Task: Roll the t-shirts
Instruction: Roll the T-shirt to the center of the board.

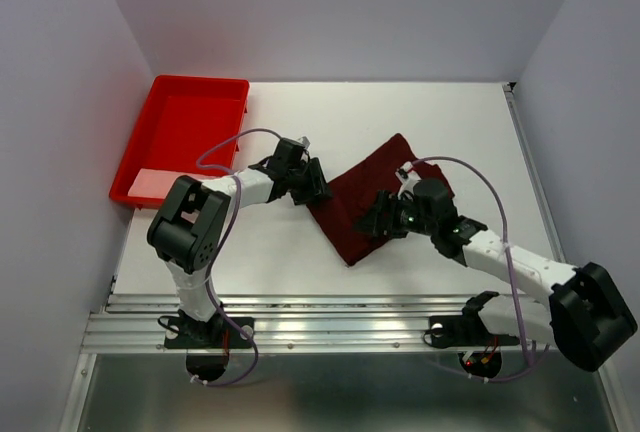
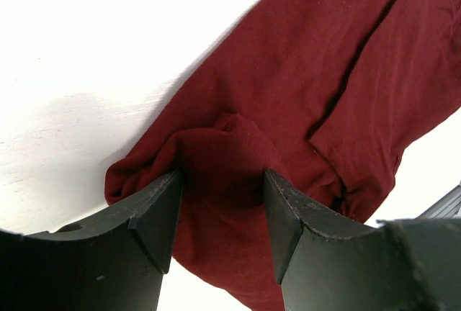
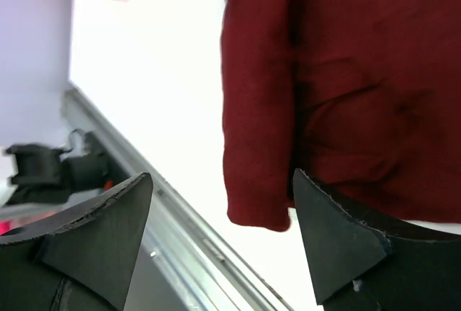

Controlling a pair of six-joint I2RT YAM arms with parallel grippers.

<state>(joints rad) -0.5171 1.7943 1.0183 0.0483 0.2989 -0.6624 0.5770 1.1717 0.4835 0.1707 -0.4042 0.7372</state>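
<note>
1. From above: a dark red soft cloth t-shirt (image 1: 360, 184) lies folded in a slanted strip near the middle of the flat white worktop (image 1: 400, 112). The left claw (image 1: 318, 190) sits at the t-shirt's left edge. The right claw (image 1: 372, 220) is over the near part of the t-shirt. A bright red hard plastic tray (image 1: 185, 127) sits at the far left corner, well apart from the t-shirt.
2. From the left wrist: the left claw (image 2: 222, 217) is pinching a bunched-up lump of the t-shirt (image 2: 302, 73). The cloth fills the gap and touches both black fingers (image 2: 155, 224). The rest of the t-shirt lies flat on the worktop (image 2: 108, 52), with a long crease down it.
3. From the right wrist: the right claw (image 3: 223, 224) is spread wide and holds nothing. A rounded folded edge of the t-shirt (image 3: 346, 73) shows between its fingers (image 3: 108, 232), lying on the worktop (image 3: 144, 59). A grey metal rail (image 3: 180, 217) runs along the worktop's edge.
</note>
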